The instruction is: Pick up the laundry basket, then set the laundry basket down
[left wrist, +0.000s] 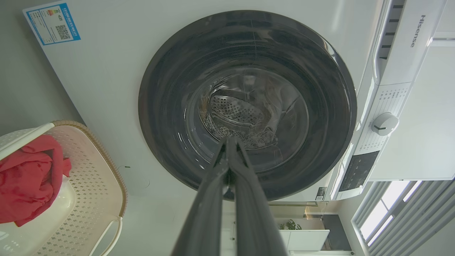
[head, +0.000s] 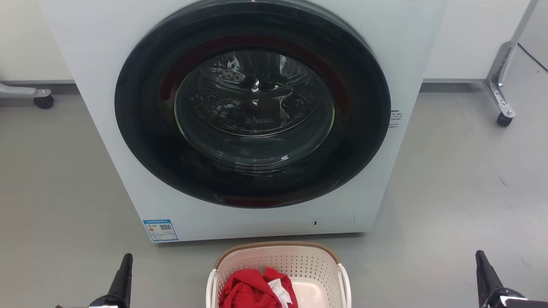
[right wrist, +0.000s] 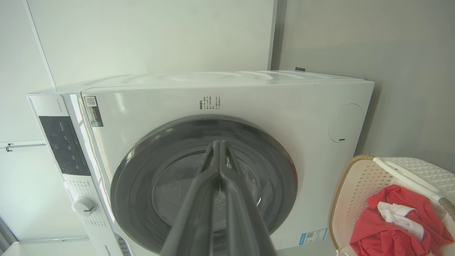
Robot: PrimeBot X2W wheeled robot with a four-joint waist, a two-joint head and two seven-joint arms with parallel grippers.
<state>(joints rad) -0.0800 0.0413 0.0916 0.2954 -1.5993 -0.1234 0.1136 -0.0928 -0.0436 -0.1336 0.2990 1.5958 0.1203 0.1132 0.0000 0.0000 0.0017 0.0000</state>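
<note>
The laundry basket is cream-white with perforated walls and a brown woven-look rim. It stands on the floor at the bottom centre of the head view, just in front of a washing machine. Red and white cloth lies inside it. The laundry basket shows at the lower left of the left wrist view, and the laundry basket at the lower right of the right wrist view. My left gripper hangs well left of the basket, fingers pressed together on nothing. My right gripper hangs far to its right, likewise shut and empty.
A white front-loading washing machine with a dark round door stands right behind the basket. Grey floor lies on both sides. A wheeled metal frame leg stands at the right and a caster at the left.
</note>
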